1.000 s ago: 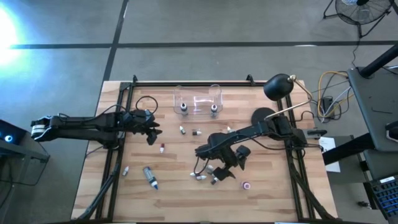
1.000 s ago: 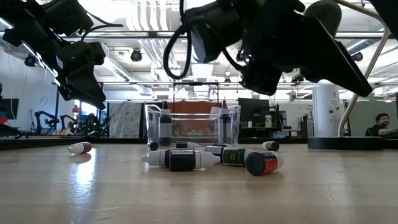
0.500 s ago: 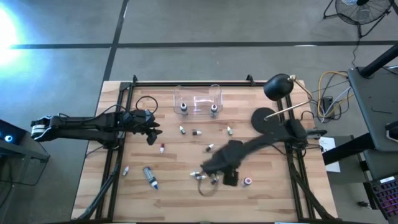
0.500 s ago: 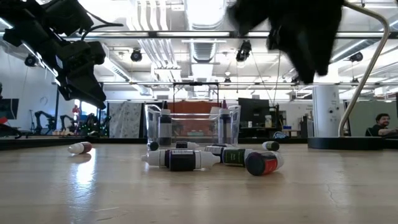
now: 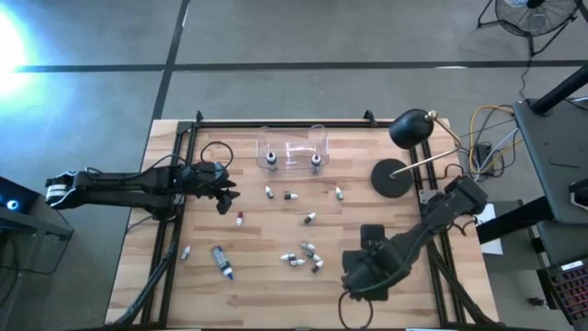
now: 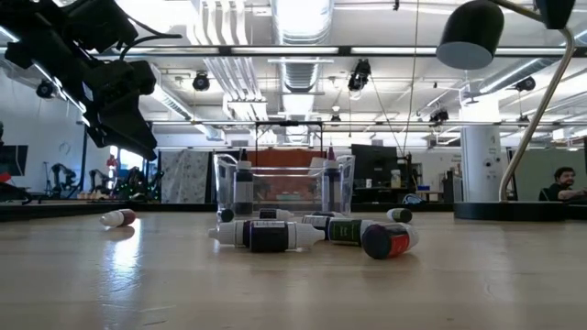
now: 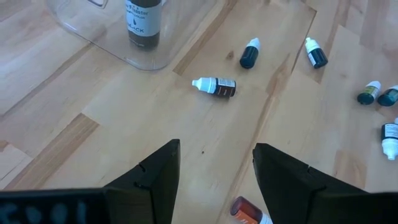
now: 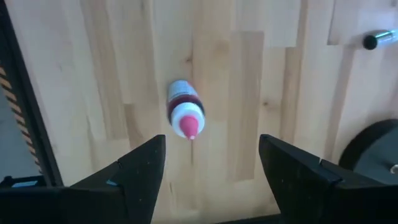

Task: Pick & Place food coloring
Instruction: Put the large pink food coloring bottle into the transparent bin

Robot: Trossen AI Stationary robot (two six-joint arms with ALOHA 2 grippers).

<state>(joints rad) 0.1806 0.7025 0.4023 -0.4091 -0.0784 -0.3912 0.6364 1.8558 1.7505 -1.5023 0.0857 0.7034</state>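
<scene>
Food coloring bottles lie scattered on the wooden table: a cluster (image 5: 306, 256) in the middle, others (image 5: 290, 195) farther back, and a grey tube (image 5: 221, 260) at the near left. Two bottles (image 5: 272, 161) stand in the clear box (image 5: 292, 147). My right gripper (image 8: 211, 149) is open and points down above a pink-capped bottle (image 8: 183, 112) standing upright, without touching it; in the high view the gripper (image 5: 363, 271) hides that bottle. My left gripper (image 5: 225, 193) hovers open at the left, with nothing between its fingers (image 7: 155, 177).
A black desk lamp (image 5: 411, 129) with a round base (image 5: 390, 176) stands at the far right. Black frame rails (image 5: 188, 138) run along the table's left, right and far edges. Bare wood lies along the near edge. A person (image 6: 561, 183) sits in the room behind.
My right gripper has swung from over the middle cluster toward the table's near right, rising out of the low view and rolling at the wrist; it now points down over the pink-capped bottle. The bottles have stayed in place.
</scene>
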